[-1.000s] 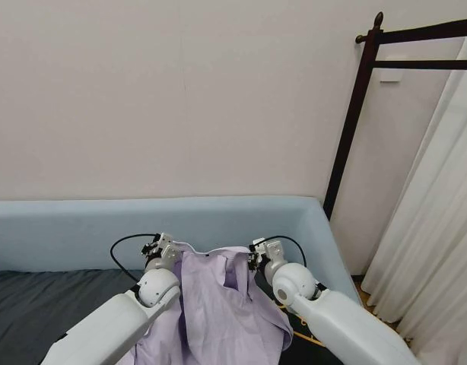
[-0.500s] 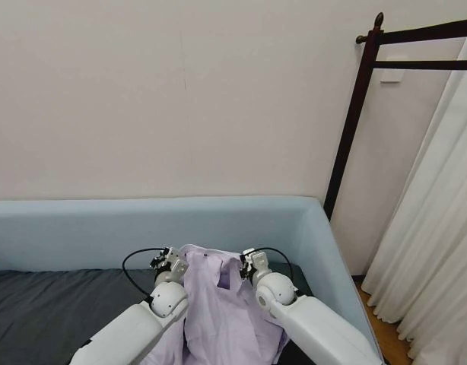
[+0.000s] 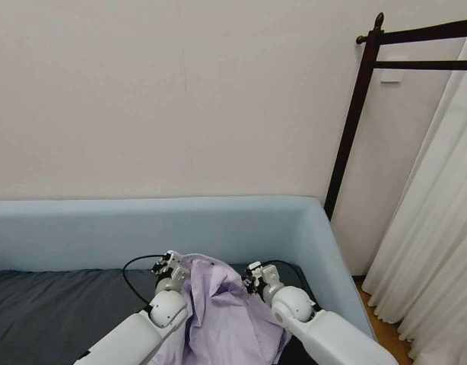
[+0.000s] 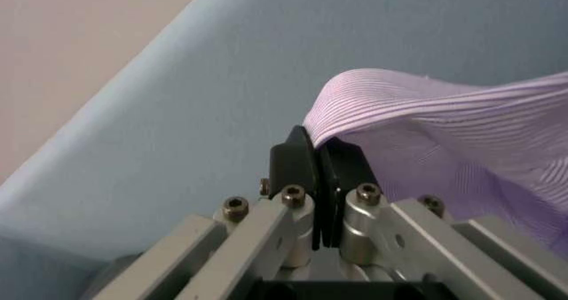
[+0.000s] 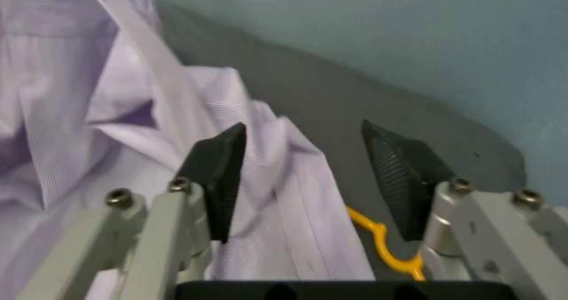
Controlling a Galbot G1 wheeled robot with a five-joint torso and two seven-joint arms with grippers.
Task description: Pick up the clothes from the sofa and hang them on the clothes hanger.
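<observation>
1. The lilac shirt (image 3: 218, 304) is hanging in loose folds between the two arms, just above the dark seat of the pale blue sofa (image 3: 142, 224). It looks light, soft and limp, so it will likely sag and swing from whatever point is carrying it.
2. The left gripper (image 4: 317, 160) is pinching an edge of the striped cloth, fingers pressed together with the fabric sandwiched between the black pads and spilling away to one side.
3. The right gripper (image 5: 302, 147) is hovering over the shirt with its fingers (image 5: 222, 167) spread apart. A raised fold is lying just beside one pad, and nothing is pinched.
4. A yellow hanger (image 5: 382, 243) is peeking out from under the cloth, on the seat.
5. Thin fabric like this may slip, so a doubled seam, collar or shoulder looks like the safest place to grip.
6. The dark wooden clothes rack (image 3: 355, 114) is standing well apart, past the sofa's end.
</observation>
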